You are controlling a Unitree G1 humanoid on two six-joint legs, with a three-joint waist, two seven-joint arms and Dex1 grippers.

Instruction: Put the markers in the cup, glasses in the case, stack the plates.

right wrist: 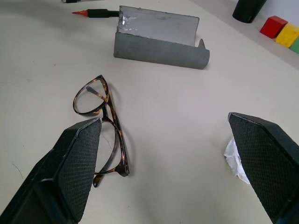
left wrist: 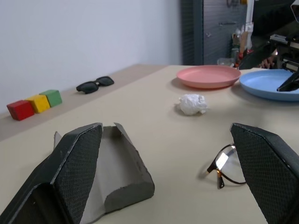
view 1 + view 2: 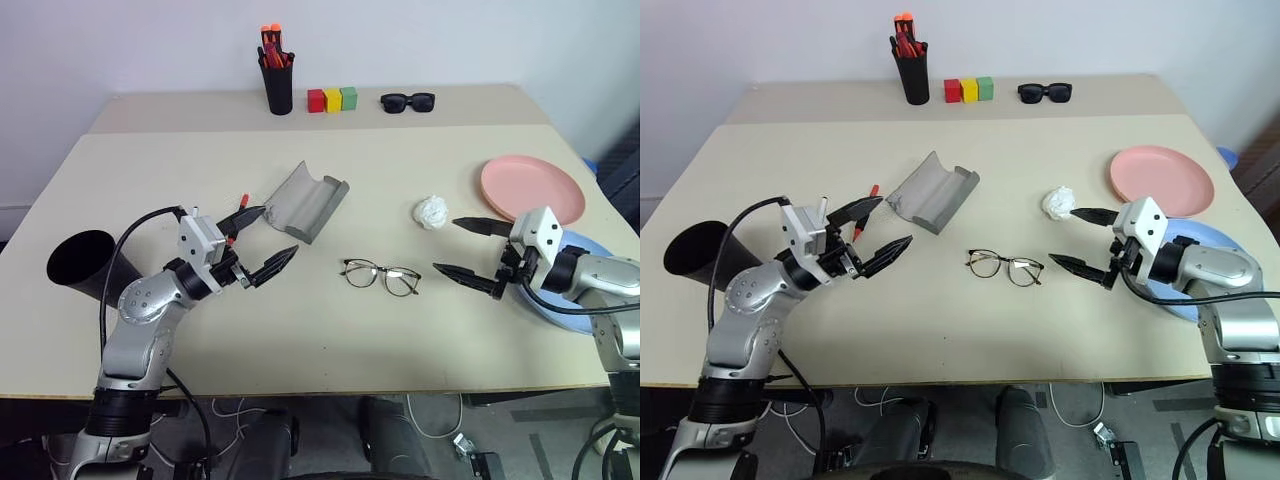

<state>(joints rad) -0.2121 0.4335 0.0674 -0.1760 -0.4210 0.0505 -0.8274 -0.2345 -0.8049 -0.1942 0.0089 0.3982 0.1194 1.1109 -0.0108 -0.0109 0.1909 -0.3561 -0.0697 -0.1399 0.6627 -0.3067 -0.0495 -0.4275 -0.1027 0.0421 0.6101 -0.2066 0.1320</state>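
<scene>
The tortoiseshell-framed glasses [image 3: 380, 275] lie flat at the middle of the table. Behind them to the left, the grey case [image 3: 305, 200] lies open. A red marker [image 1: 96, 12] rests just left of the case, partly behind my left gripper [image 3: 278, 230], which hovers open beside the case. The black cup [image 3: 82, 262] is at the table's left edge and stands upright. The pink plate [image 3: 532, 187] sits at the right, with the blue plate [image 2: 266, 84] nearer, partly under my right arm. My right gripper [image 3: 446, 244] is open, pointing at the glasses from the right.
A crumpled white paper ball [image 3: 431, 211] lies between the glasses and the pink plate. Along the back stand a black pen holder [image 3: 277, 85], red, yellow and green blocks [image 3: 332, 99] and black sunglasses [image 3: 407, 101].
</scene>
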